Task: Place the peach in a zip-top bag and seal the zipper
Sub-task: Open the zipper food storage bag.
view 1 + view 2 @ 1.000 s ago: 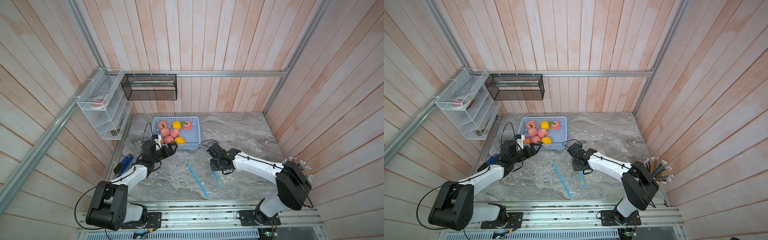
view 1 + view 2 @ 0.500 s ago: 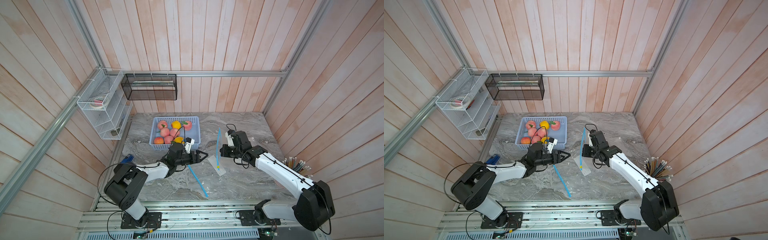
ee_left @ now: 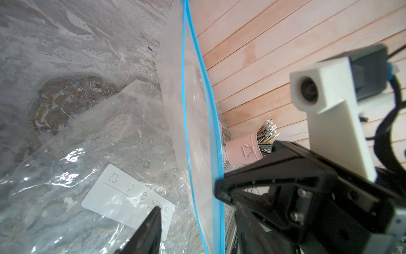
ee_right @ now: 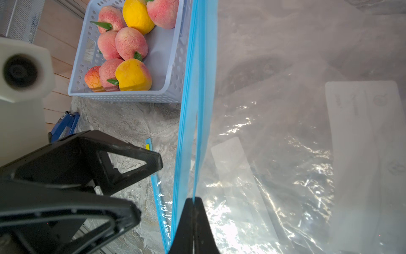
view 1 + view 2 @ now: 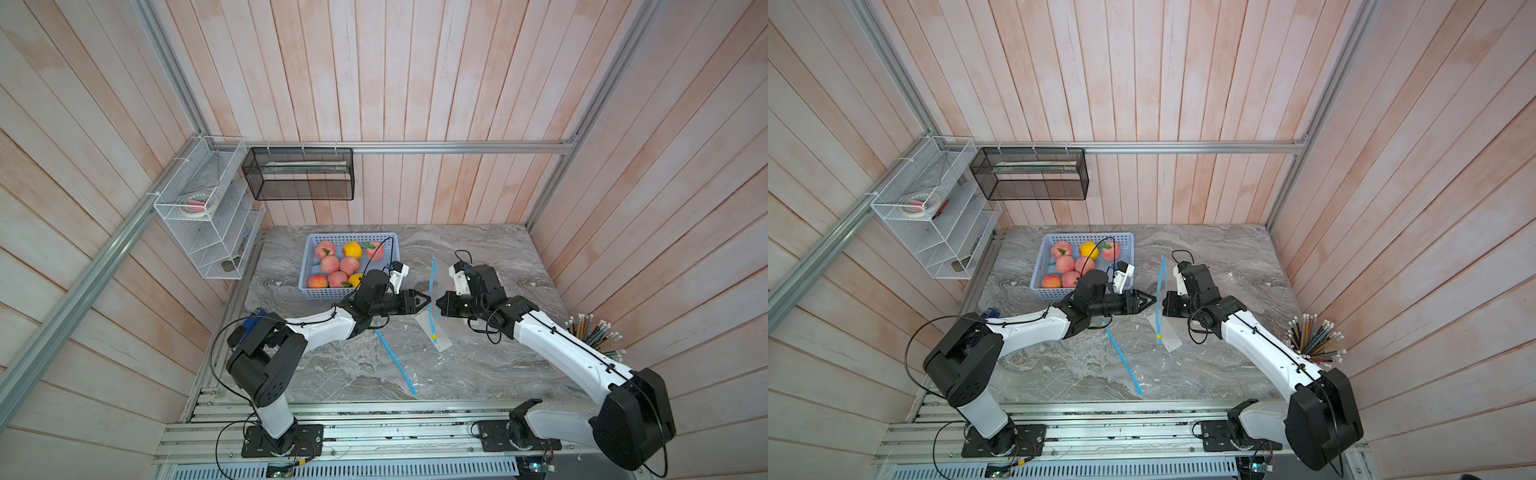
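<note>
While right jaws pinch zip-top bag (image 4: 198,88), left jaws parted alongside

Both top views look down from high over the whole table (image 5: 478,257). The 2 wrist views face each other closely across the zip-top bag (image 3: 197,132).

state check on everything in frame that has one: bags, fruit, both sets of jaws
Held zip-top bag: zipper edge lifted, mouth parted, empty, body trailing on the table.
Second bag: flat on the table, seal unclear.
Peaches: all in the basket.
Left gripper: jaws open beside the held bag, holding nothing.
Right gripper: jaws shut on the held bag's zipper edge.
</note>
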